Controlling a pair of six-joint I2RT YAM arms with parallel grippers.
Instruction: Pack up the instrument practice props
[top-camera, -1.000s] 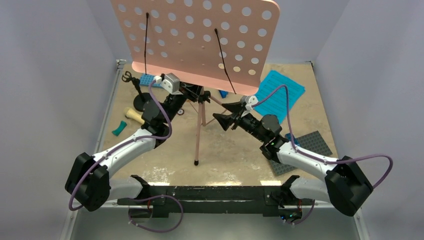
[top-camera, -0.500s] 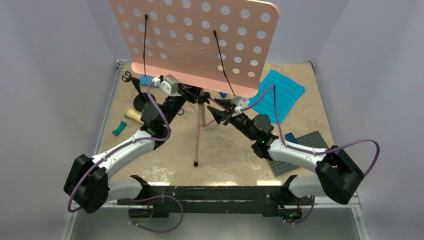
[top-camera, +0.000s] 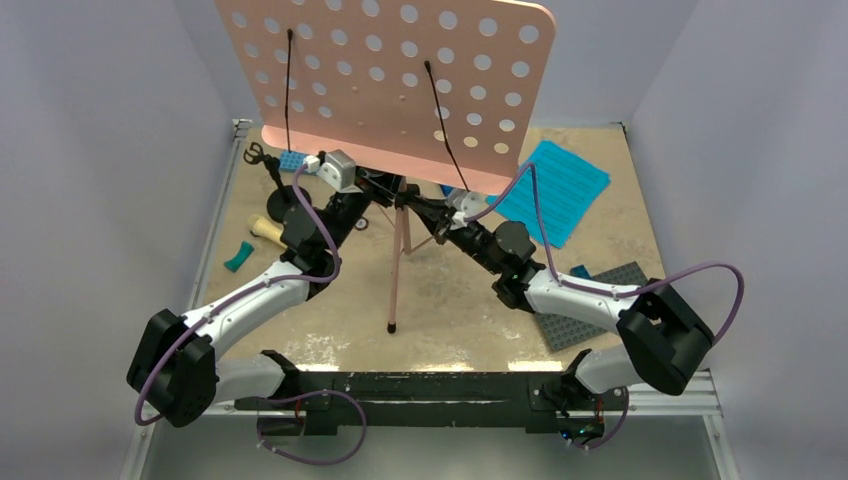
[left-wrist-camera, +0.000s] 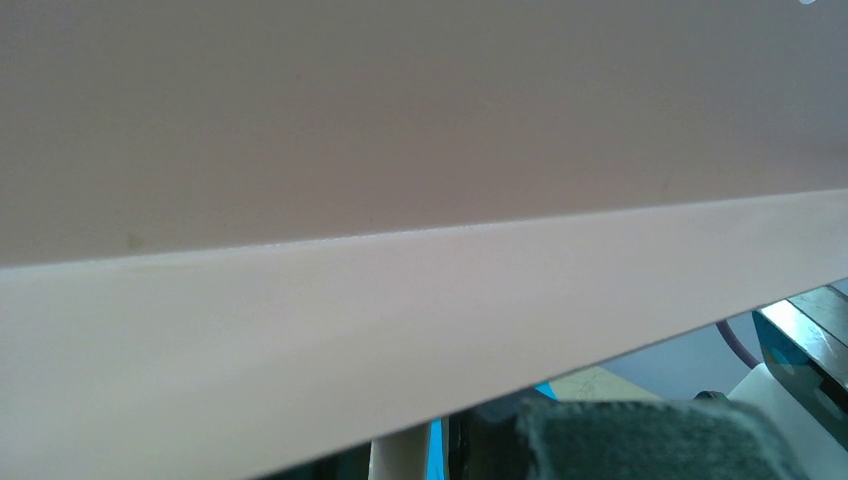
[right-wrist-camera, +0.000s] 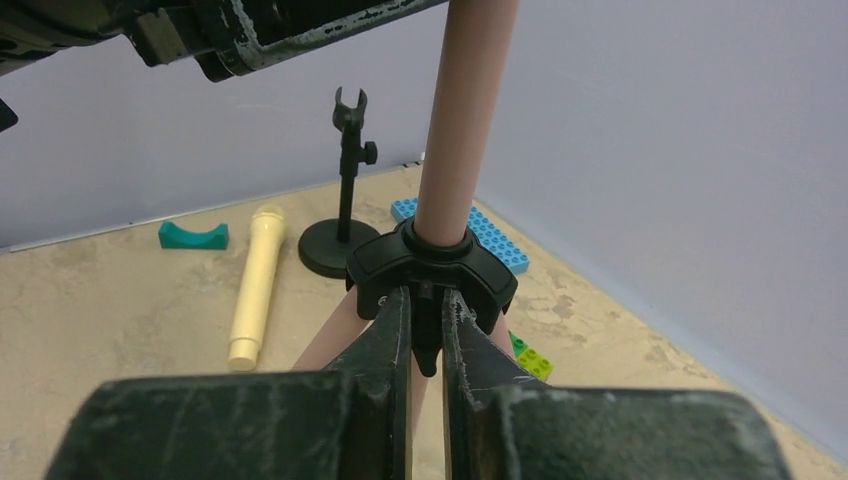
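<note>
The pink music stand stands mid-table, its hole-dotted board (top-camera: 390, 80) high over the pole (top-camera: 398, 270). My right gripper (top-camera: 412, 203) is shut on a black tab of the tripod collar (right-wrist-camera: 470, 265) round the pole. My left gripper (top-camera: 385, 188) sits under the board's lip, closed on the stand's top joint. The left wrist view is filled by the board's underside (left-wrist-camera: 400, 150), with the pole (left-wrist-camera: 398, 460) beside a finger pad (left-wrist-camera: 620, 440). Cyan sheet-music pages (top-camera: 560, 190) lie back right. The cream microphone (top-camera: 266, 229) and black mic stand (top-camera: 275, 190) are at the left.
A teal curved piece (top-camera: 238, 258) lies near the left edge. A blue baseplate (top-camera: 295, 160) sits at the back left and a grey one (top-camera: 600, 300) under my right forearm. Green bricks (right-wrist-camera: 530, 357) lie by the stand's legs. Walls close in on three sides.
My right arm moved slightly left and up beside the stand's pole, and its jaws went from open to shut on the collar. The left arm stayed put.
</note>
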